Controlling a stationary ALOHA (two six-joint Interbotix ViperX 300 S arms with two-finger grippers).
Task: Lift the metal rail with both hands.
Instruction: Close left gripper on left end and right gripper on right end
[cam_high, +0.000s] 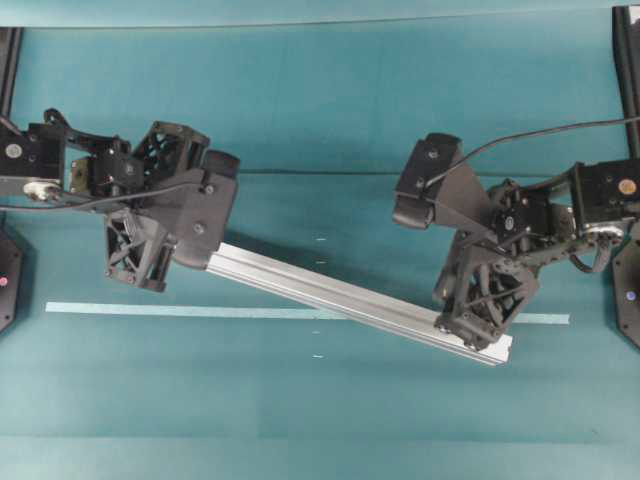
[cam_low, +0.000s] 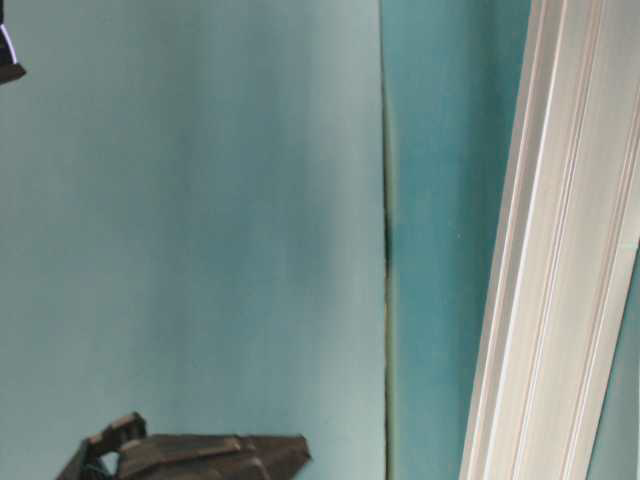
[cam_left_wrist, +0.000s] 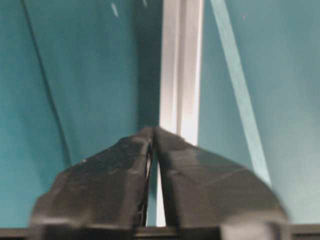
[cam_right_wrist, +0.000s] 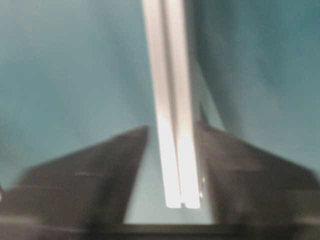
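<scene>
The metal rail (cam_high: 340, 295) lies slantwise across the teal table, from under my left gripper down to the right. My left gripper (cam_high: 200, 262) is at the rail's left end. In the left wrist view its tips (cam_left_wrist: 153, 131) meet, and the rail (cam_left_wrist: 181, 65) runs on from under the right finger. My right gripper (cam_high: 470, 325) is over the rail's right end. In the blurred right wrist view it (cam_right_wrist: 172, 127) straddles the rail (cam_right_wrist: 170, 75), with a gap on the left side. The rail also shows close up in the table-level view (cam_low: 560, 250).
A thin pale tape strip (cam_high: 150, 310) runs across the table and passes under the rail; it also shows in the left wrist view (cam_left_wrist: 235, 85). Black frame posts (cam_high: 625, 60) stand at both far corners. A black gripper part (cam_low: 200, 455) shows low in the table-level view.
</scene>
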